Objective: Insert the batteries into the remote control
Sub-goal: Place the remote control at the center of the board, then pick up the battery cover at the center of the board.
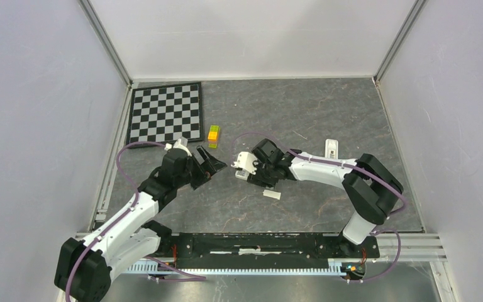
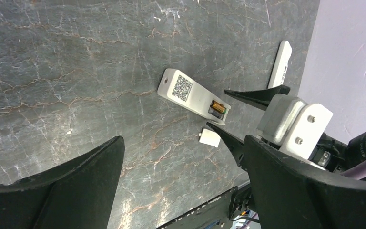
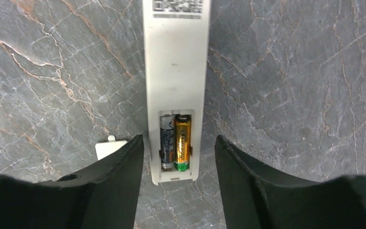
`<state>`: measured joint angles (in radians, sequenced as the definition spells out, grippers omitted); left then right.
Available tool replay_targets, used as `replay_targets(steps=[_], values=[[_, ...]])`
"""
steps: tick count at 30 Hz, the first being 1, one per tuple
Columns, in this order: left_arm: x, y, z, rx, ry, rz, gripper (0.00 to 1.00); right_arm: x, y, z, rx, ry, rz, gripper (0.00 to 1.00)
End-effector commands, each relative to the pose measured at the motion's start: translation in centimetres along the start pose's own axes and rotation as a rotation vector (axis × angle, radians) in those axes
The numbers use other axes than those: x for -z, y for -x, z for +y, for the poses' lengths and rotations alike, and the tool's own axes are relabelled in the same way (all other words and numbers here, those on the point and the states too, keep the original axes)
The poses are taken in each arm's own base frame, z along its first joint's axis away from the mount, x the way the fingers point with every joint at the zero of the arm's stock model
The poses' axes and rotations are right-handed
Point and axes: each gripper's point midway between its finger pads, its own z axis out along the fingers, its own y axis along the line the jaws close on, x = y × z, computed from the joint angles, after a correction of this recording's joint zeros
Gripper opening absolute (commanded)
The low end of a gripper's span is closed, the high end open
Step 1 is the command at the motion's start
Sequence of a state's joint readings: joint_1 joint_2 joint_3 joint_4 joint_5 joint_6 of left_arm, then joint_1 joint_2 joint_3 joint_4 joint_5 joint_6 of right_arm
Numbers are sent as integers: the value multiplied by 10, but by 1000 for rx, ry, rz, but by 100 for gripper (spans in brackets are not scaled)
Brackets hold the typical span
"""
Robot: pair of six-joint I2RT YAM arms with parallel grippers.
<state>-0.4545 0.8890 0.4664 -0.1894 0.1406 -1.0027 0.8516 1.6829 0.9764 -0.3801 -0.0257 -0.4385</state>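
A white remote control (image 3: 176,71) lies back-up on the grey table with its battery bay open. Two batteries (image 3: 176,140) sit side by side in the bay, one blue-silver and one gold with a green end. My right gripper (image 3: 178,160) is open and empty, its jaws straddling the bay end without touching it. In the left wrist view the remote (image 2: 190,95) and its batteries (image 2: 218,108) show between the right fingers (image 2: 255,94). My left gripper (image 2: 182,143) is open and empty, a little left of the remote. In the top view the right gripper (image 1: 259,178) hides most of the remote; the left gripper (image 1: 217,165) faces it.
The small white battery cover (image 1: 272,194) lies loose beside the remote's bay end (image 3: 109,148). A second white remote (image 1: 331,149) lies further right. A yellow-green block (image 1: 214,134) and a chessboard mat (image 1: 166,113) are at the back left. White walls enclose the table.
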Motion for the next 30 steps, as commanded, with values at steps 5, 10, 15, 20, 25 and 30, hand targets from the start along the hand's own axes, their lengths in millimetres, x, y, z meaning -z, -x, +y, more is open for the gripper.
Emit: replay_targets(steps=[5,10,15,20,25,30], values=[[4,10,-15,-46,-40,-17,100,42,17,0,-37,-3,-107,76],[4,8,-10,-45,-21,-5,100,42,-19,21,-58,65,24,72],[4,8,-2,-43,18,-12,100,39,-44,33,-92,90,113,71],[5,8,-1,-43,19,-14,100,35,-44,33,-94,106,135,70],[5,7,-1,-42,17,-10,98,23,-52,37,-90,135,199,60],[6,5,1,-41,17,-8,96,19,-53,39,-93,153,209,50]])
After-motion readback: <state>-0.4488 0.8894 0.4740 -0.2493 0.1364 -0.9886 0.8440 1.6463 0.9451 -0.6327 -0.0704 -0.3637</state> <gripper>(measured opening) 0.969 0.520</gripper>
